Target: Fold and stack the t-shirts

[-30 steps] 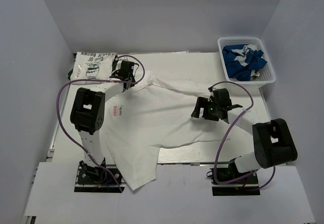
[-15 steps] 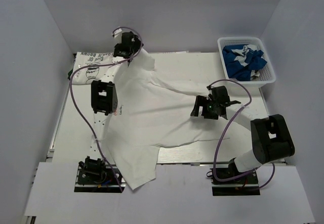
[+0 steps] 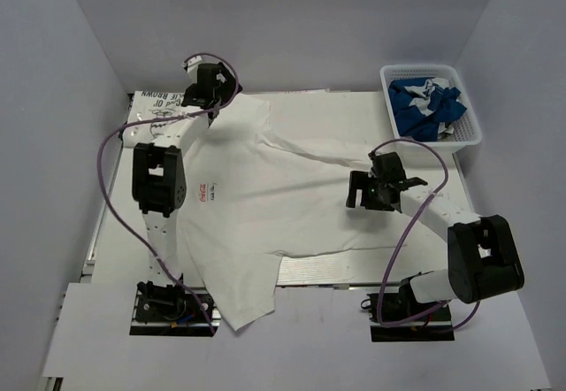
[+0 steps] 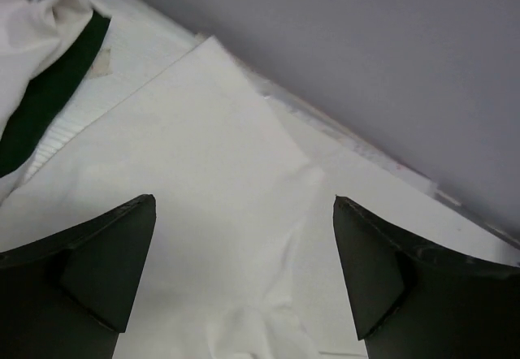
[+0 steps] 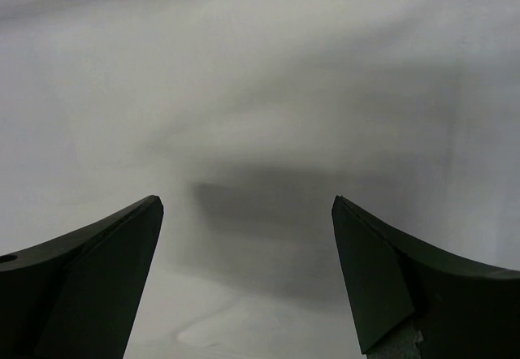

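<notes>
Rumpled soft white shirt (image 3: 292,196) is lying flat; left tool (image 4: 244,205), pinching it a second ago, is now gaping; right tool (image 5: 247,201) is hovering spread.

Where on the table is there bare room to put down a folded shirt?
The patch bordered by the spread white t-shirt, the basket and the right arm looks bare. The far-left corner is crowded: the green-print t-shirt lies there, with the left fingers beside it.
</notes>
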Robot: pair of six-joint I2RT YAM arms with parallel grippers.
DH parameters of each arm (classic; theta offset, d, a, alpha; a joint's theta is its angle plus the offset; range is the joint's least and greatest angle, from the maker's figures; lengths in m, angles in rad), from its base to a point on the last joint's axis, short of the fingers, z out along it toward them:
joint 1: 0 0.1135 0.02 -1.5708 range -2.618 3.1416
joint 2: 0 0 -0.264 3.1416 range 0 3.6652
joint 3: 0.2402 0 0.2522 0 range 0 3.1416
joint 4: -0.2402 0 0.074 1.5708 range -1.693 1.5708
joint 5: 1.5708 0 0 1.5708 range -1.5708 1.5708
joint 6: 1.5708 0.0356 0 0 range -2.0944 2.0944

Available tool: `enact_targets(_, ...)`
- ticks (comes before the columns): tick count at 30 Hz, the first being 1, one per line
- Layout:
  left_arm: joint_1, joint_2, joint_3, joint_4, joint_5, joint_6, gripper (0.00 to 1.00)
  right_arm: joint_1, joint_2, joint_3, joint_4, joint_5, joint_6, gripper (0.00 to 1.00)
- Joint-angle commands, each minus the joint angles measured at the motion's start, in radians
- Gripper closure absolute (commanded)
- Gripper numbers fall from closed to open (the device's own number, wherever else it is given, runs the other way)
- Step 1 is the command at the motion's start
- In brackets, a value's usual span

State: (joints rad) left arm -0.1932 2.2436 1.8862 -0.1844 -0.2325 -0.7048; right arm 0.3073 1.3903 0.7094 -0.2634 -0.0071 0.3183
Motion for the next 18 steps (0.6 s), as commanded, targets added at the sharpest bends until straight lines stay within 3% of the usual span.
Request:
enact_targets(1, -0.012, -0.258, -0.154, 0.028, -0.041, 0.068, 0.00, -0.002, -0.033, 0.059, -0.048, 0.110, -0.038, 0.10)
enact_targets(4, -0.021, -0.364, -0.312, 0.028, -0.022, 0.068, 0.00, -0.002, -0.025, 0.125, -0.037, 0.125, -0.005, 0.10)
enact_targets(10, -0.040, -0.601, -0.692, 0.094, 0.189, 0.027, 0.00, 0.006, 0.071, 0.248, 0.073, 0.032, 0.051, 0.10)
enact_targets(14, -0.069, -0.638, -0.814, 0.074, 0.233, 0.008, 0.00, 0.015, 0.215, 0.304, 0.188, -0.092, 0.073, 0.10)
enact_targets(18, -0.089, -0.647, -0.872, 0.022, 0.202, 0.008, 0.00, 0.035, 0.358, 0.375, 0.211, -0.120, 0.082, 0.10)
